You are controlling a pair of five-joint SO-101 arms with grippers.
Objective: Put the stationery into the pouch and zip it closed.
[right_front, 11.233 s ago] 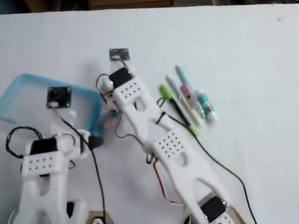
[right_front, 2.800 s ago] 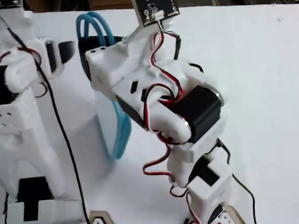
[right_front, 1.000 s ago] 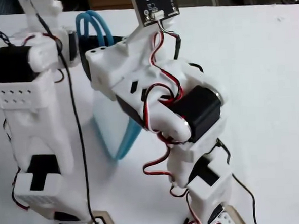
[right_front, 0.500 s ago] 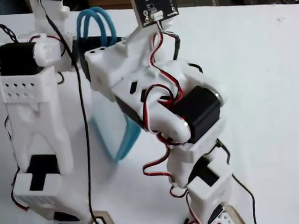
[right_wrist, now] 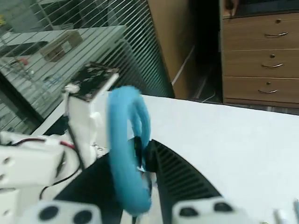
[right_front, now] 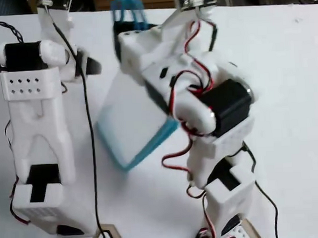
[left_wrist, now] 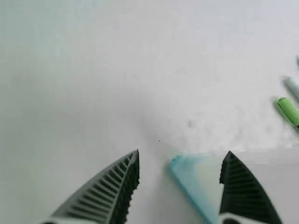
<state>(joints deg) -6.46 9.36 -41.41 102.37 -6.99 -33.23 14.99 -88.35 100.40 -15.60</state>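
A white table (right_front: 285, 62) carries two white robot arms side by side, the right arm (right_front: 212, 105) folded high at the centre and the left arm (right_front: 35, 121) standing beside it. The pouch (right_front: 132, 120), clear with blue edging (right_wrist: 126, 135), hangs tilted below the right claw (right_wrist: 140, 154), which is clenched on that edging; its lowest corner seems to rest on the table, though the high view leaves this uncertain. The left claw (left_wrist: 182, 152) is released, its jaws wide apart, and a blue corner of the pouch lies between them without touching either. Well beyond that claw, a green pen (left_wrist: 288, 109) and a grey pen (left_wrist: 292, 86) lie on the table, outside the pouch. The step in hand looks like presenting the pouch so it can be filled. The next move probably calls for the left claw to close on the corner between its jaws and steady the pouch before any pen goes in. No label or writing can be read anywhere.
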